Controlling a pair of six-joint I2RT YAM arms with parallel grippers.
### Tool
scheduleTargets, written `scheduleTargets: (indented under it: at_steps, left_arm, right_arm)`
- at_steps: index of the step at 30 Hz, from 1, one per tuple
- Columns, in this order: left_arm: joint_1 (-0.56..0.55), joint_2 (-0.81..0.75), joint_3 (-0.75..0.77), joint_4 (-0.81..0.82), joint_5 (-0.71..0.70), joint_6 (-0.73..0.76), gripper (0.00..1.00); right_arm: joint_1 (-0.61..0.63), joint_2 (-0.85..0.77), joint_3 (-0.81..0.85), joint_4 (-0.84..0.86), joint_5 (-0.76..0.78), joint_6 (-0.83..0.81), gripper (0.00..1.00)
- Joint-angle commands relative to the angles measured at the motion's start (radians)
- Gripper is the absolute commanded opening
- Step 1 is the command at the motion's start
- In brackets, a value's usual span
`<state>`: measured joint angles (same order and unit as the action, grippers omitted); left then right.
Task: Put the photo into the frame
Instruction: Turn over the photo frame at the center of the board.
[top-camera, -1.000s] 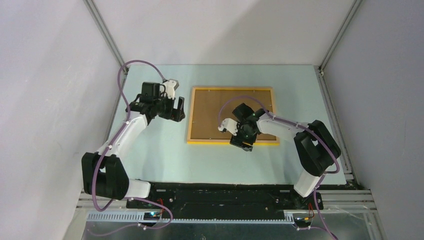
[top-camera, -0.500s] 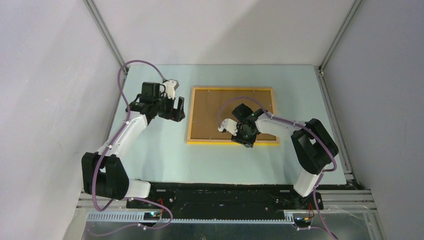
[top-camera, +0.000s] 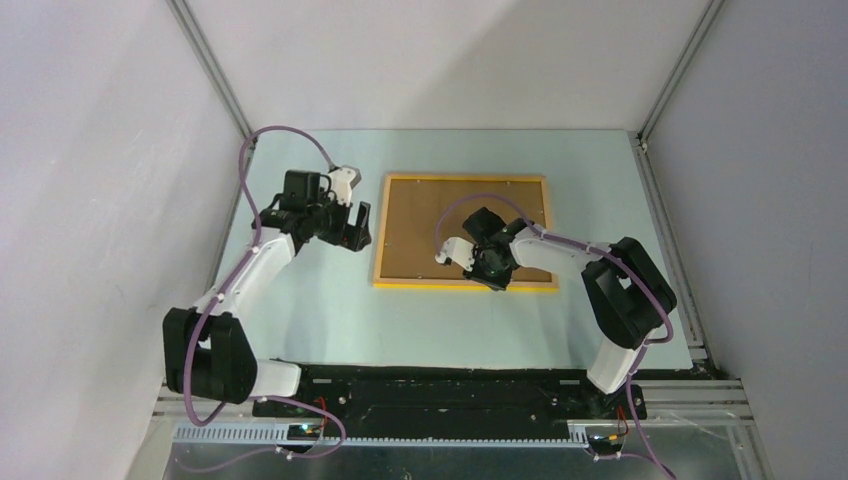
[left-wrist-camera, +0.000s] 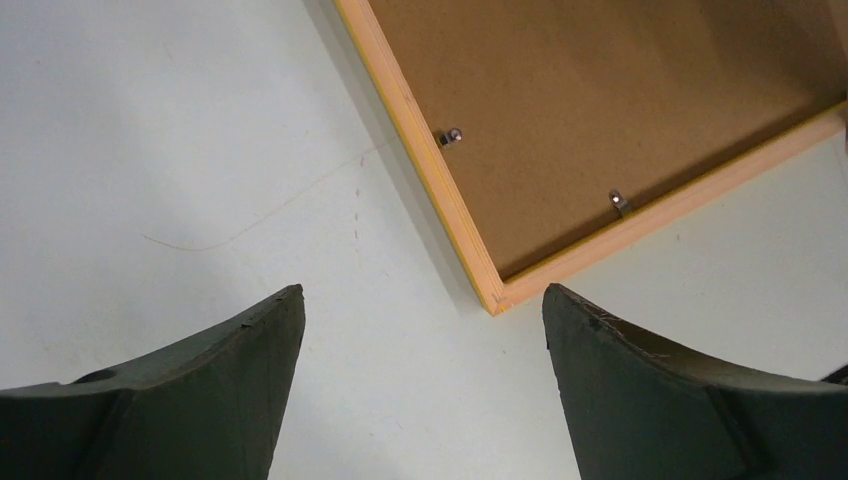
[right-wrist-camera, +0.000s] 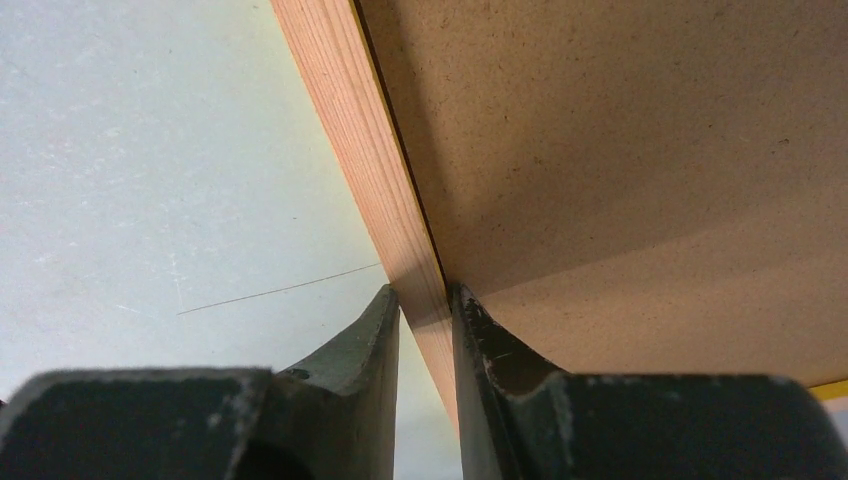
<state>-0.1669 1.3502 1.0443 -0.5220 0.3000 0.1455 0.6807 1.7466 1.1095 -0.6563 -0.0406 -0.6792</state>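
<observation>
Pinches near rail of frame (top-camera: 415, 284) with right gripper (right-wrist-camera: 425, 300); holds left gripper (left-wrist-camera: 420, 310) wide open, empty. Seems stiff, light; best gripped by edges.

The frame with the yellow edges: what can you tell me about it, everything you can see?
The frame is a large thin rectangle with narrow yellow-orange wooden rails, lying flat and back-up on the pale table. A brown, fibreboard-like backing board fills it, with small metal tabs along the inner edge. The right gripper is closed on its near rail, one finger outside, one over the board. The left gripper hangs open beside its left edge, not touching.
</observation>
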Motion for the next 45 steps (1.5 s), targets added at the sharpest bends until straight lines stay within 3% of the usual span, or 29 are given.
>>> scheduleTargets:
  at_steps: [1,7,16,21,32,37,40,45]
  left_arm:
    - [-0.01,-0.106,-0.038,0.008,0.063,0.104,0.94]
    - [-0.132,-0.263,-0.085,0.0,-0.012,0.252,1.0]
    - [-0.472,-0.328,-0.076,0.001,-0.201,0.433,1.0]
    - [-0.594,-0.25,-0.048,0.005,-0.29,0.518,1.0]
    - [-0.731,0.031,0.094,0.104,-0.47,0.64,0.99]
    - [-0.751,0.116,0.138,0.152,-0.535,0.669,0.92]
    - [-0.759,0.152,0.175,0.156,-0.543,0.674,0.83]
    - [-0.781,0.19,0.201,0.157,-0.588,0.706,0.58]
  right_arm:
    - [0.007,-0.05,-0.009,-0.001,-0.007,0.005,0.0]
    - [-0.006,-0.118,0.07,-0.125,-0.099,-0.008,0.0]
    - [-0.066,-0.143,0.287,-0.347,-0.251,-0.015,0.0]
    - [-0.12,-0.12,0.411,-0.46,-0.368,-0.015,0.0]
    - [-0.218,-0.052,0.621,-0.653,-0.538,-0.036,0.0]
    - [-0.234,-0.043,0.641,-0.684,-0.552,-0.047,0.0]
    - [-0.244,-0.043,0.639,-0.689,-0.56,-0.049,0.0]
    - [-0.259,-0.049,0.64,-0.699,-0.578,-0.05,0.0]
